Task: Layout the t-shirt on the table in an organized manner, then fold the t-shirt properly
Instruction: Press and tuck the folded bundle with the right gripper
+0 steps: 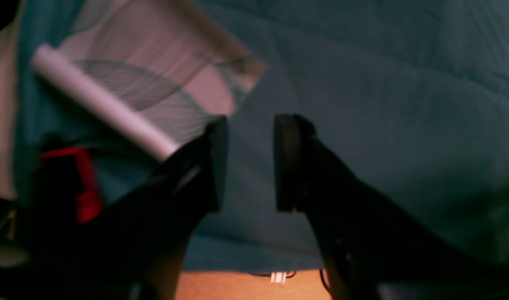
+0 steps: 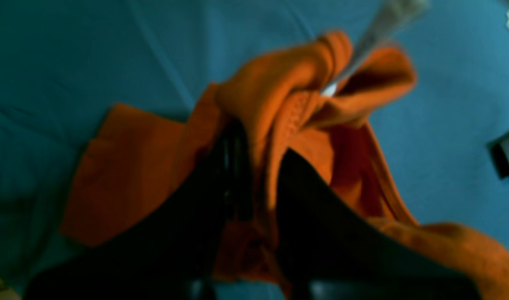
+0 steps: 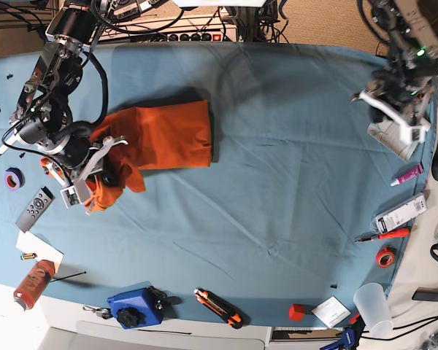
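While the table is mostly bare, the t-shirt is bunched near its left edge, pinched by the right gripper; it should be drawn outward slowly. The left gripper is parted, empty.

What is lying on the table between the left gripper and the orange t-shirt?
In the base view, only bare table lies between the left gripper and the t-shirt.
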You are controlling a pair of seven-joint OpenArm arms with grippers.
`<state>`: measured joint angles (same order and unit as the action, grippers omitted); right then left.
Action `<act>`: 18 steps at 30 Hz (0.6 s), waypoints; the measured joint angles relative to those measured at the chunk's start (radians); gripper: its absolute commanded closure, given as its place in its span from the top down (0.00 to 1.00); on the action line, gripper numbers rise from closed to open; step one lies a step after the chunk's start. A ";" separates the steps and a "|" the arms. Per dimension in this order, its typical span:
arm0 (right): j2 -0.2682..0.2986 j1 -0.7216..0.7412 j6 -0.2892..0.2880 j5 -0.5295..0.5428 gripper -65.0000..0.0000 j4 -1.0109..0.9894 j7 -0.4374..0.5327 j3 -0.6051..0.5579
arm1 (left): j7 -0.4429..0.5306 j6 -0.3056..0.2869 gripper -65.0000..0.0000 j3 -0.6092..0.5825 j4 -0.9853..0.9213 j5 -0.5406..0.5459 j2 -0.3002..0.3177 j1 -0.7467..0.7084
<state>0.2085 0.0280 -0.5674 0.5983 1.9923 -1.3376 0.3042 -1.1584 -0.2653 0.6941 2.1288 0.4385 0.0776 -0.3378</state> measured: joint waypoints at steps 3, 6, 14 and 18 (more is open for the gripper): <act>-0.014 -0.001 0.003 -0.001 0.00 0.021 -0.016 -0.043 | -0.001 -0.017 0.27 0.093 0.000 0.051 -0.001 -0.008; -0.029 -0.010 0.015 -0.015 0.00 0.019 -0.016 -0.126 | -0.002 -0.021 0.27 0.153 0.000 0.092 -0.001 -0.013; -0.036 -0.044 0.109 -0.262 0.00 0.019 0.063 -0.429 | -0.002 -0.066 0.27 0.163 0.000 0.116 -0.003 -0.013; -0.033 -0.042 0.126 -0.299 0.00 0.019 0.033 -0.524 | -0.001 -0.066 0.27 0.163 0.000 0.167 -0.003 -0.013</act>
<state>0.1757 -0.0143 -0.4416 0.2993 2.0113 -1.3048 -0.2199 -1.1595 -0.3313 0.8570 2.1288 0.6060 0.0750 -0.3508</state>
